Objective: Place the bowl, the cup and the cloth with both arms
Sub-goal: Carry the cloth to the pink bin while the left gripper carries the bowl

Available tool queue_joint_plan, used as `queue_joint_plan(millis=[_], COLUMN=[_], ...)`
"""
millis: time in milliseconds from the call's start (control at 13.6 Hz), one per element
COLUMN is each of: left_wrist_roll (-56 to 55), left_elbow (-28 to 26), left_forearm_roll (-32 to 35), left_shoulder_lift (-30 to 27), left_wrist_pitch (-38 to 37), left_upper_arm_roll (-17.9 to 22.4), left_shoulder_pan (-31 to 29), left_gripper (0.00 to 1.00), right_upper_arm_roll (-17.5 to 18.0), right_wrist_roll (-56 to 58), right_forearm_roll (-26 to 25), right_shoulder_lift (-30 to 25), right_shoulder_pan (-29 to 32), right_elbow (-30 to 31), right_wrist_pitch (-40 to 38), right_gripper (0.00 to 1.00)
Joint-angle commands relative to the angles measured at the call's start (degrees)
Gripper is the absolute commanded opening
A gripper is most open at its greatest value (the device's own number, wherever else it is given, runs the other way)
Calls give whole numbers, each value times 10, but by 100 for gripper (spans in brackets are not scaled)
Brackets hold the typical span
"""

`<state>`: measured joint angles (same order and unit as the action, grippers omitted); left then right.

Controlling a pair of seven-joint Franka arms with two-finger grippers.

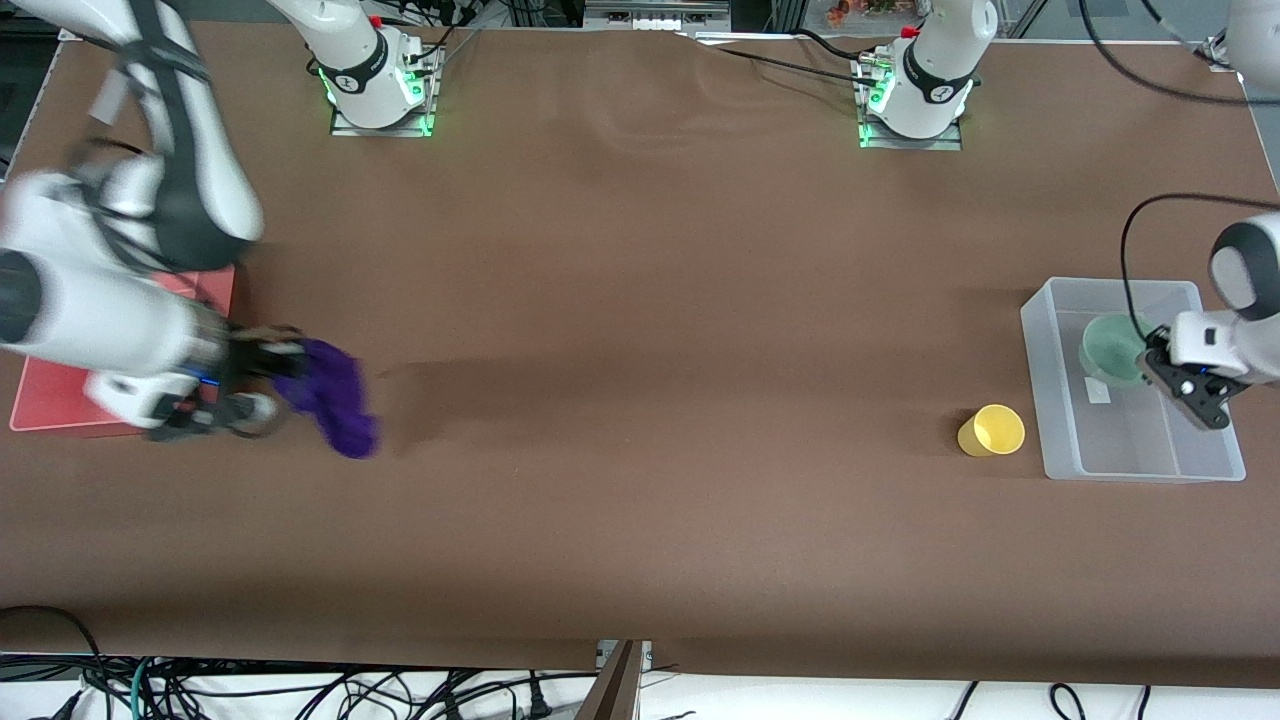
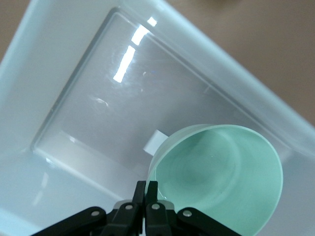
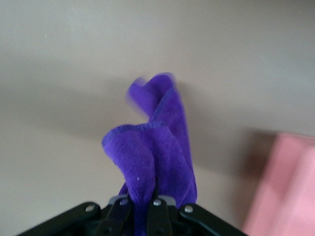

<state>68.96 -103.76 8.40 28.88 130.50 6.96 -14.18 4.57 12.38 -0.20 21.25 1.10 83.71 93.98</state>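
Note:
My left gripper point(image 1: 1152, 356) is shut on the rim of the pale green bowl point(image 1: 1110, 346) and holds it tilted over the clear plastic bin point(image 1: 1040, 322). In the left wrist view its fingers point(image 2: 146, 189) pinch the bowl's point(image 2: 221, 177) rim above the bin's floor point(image 2: 108, 98). The yellow cup point(image 1: 992, 430) stands upright on the table beside the bin. My right gripper point(image 1: 282, 372) is shut on the purple cloth point(image 1: 332, 396), which hangs from it over the table by the red bin. The right wrist view shows the cloth point(image 3: 152, 147) clamped in the gripper point(image 3: 140, 199).
A red bin point(image 1: 60, 400) lies at the right arm's end of the table, partly under the right arm; it also shows in the right wrist view point(image 3: 285, 187). The brown table point(image 1: 640, 350) stretches between the red bin and the clear bin.

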Motion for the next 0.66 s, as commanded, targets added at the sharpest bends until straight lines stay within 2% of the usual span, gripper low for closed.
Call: queue_joint_plan(millis=[0, 74, 148, 369, 516, 590], left_wrist_roll=[0, -10, -28, -33, -55, -69], left_elbow=[26, 23, 22, 23, 29, 29], left_forearm_roll=[6, 5, 5, 5, -27, -46], left_shoulder_lift=[49, 48, 43, -13, -71, -94], left_wrist_pitch=[38, 38, 37, 3, -64, -77], left_upper_arm_roll=[0, 0, 0, -4, -20, -23], left_shoulder_pan=[3, 4, 4, 4, 6, 13], left_gripper=[0, 31, 99, 100, 100, 100], right_upper_arm_roll=[-69, -111, -155, -263, -311, -322], right_wrist_roll=[123, 169, 232, 399, 451, 455], right_forearm_roll=[1, -1, -1, -30, -30, -24], right_shoulder_lift=[18, 18, 18, 29, 35, 35], right_shoulder_pan=[5, 5, 5, 7, 15, 23], right_elbow=[-125, -149, -158, -151, -111, -85], right_wrist_pitch=[-193, -228, -242, -219, -170, -142], right_gripper=[0, 0, 0, 0, 0, 0])
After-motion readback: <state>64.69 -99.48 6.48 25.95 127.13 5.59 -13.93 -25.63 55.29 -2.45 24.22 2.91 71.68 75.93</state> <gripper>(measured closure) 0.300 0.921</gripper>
